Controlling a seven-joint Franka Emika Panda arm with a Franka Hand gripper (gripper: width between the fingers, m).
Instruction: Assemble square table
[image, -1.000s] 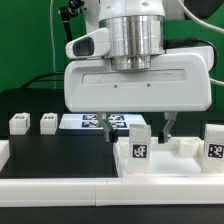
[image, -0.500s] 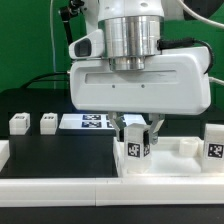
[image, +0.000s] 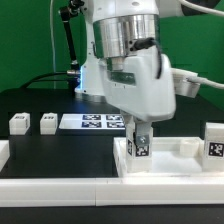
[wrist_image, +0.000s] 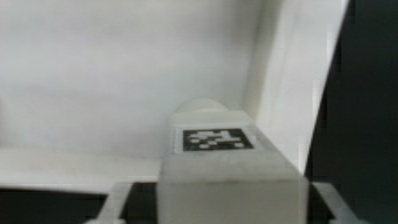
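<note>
The square table top (image: 178, 163) is a white tray with a raised rim, lying at the exterior view's right front. One white tagged leg (image: 141, 149) stands upright on its near-left corner. My gripper (image: 139, 143) is turned sideways and shut on this leg. In the wrist view the leg (wrist_image: 217, 150) fills the middle between my fingers (wrist_image: 128, 203), with the white top (wrist_image: 125, 90) behind it. Two more legs (image: 18, 123) (image: 48, 122) lie at the exterior view's left. Another leg (image: 213, 141) stands at the right edge.
The marker board (image: 92, 121) lies flat behind the gripper. A long white bar fence (image: 60, 186) runs along the front edge. The black table mat (image: 50, 150) lies between the legs and the fence.
The gripper closed around the leg on the table top. It has since turned about its vertical axis, so its wide body now faces sideways.
</note>
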